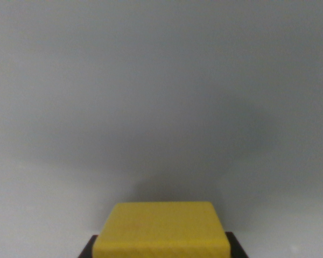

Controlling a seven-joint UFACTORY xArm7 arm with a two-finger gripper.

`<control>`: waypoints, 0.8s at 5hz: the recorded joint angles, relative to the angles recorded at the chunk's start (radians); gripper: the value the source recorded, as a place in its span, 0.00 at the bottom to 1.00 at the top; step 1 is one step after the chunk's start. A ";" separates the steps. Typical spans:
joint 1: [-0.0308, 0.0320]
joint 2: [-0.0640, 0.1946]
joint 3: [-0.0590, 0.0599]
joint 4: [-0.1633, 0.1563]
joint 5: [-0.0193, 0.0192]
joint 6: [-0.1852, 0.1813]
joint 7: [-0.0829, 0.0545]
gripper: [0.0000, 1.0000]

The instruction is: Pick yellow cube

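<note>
Wrist view: yellow cube [161, 230] at 6 o'clock, blurred.
Claw: dark parts flank cube; cube is held.
Tabletop [161, 97]: grey.

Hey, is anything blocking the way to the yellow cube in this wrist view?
Nothing visible does. The yellow cube is held at the bottom centre of the wrist view above a plain grey surface, with only dark shapes beside its lower corners. The gripper itself cannot be clearly made out.

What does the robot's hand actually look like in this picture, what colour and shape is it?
Very little of it shows. Only two small black corners peek out at the bottom edge, either side of the yellow plastic cube. They look dark, flat and angular. No cables, markings or fingers can be made out against the plain grey surface.
</note>
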 joint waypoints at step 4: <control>-0.0007 -0.022 0.000 0.032 0.0019 0.054 0.000 1.00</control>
